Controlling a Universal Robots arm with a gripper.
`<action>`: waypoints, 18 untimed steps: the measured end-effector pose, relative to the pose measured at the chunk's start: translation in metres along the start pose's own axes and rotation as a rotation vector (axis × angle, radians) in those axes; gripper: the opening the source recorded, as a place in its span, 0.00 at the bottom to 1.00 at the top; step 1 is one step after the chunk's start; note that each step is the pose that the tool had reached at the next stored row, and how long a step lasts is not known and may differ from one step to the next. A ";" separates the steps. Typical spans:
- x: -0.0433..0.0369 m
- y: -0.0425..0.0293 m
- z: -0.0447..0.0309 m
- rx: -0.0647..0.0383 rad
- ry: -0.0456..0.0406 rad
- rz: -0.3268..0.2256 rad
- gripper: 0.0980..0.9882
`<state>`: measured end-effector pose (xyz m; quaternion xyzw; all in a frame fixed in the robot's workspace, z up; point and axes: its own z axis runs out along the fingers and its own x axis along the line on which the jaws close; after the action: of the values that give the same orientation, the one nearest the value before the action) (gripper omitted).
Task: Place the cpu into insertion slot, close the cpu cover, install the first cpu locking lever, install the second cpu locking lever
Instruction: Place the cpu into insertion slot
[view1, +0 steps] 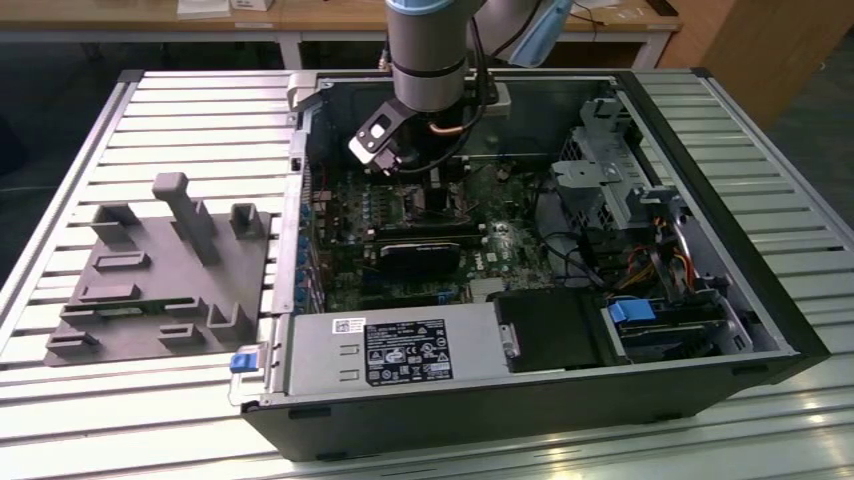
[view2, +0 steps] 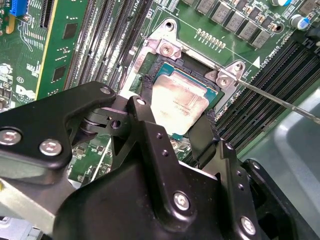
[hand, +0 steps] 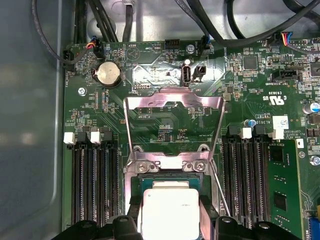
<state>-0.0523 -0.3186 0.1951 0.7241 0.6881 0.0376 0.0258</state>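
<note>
- the claw (view2: 176, 114) reaches down into the open computer case (view1: 747, 330), which lies on its side on the slatted metal desk (view1: 174, 110); its black fingers (view2: 145, 117) are closed on the cpu (view2: 177, 102), one against each of two opposite edges
- in both wrist views the cpu (hand: 167, 210) sits level, silver top up, squarely over the insertion slot (view2: 189, 65); whether it is fully seated cannot be told
- the insertion slot (hand: 167, 164) is on the green motherboard (hand: 165, 125), between two banks of long black memory slots (hand: 92, 185)
- the cpu cover (hand: 172, 101) is swung open; in the first wrist view its thin silver frame stands up from the hinge side of the socket, the board visible through its window
- a thin metal locking lever (view2: 280, 102) juts out unlatched beside the socket, away from the chip
- a grey moulded fixture (view1: 160, 270) rests on the desk beside the case, toward the exterior view's left edge
</note>
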 end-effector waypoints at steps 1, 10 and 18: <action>0.0000 0.0000 0.0000 0.000 0.0000 0.000 0.49; 0.0000 0.0000 0.0001 0.000 0.0000 0.000 0.58; 0.0000 0.0003 -0.0027 0.000 -0.0001 0.000 0.58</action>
<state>-0.0523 -0.3187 0.1979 0.7243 0.6880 0.0376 0.0259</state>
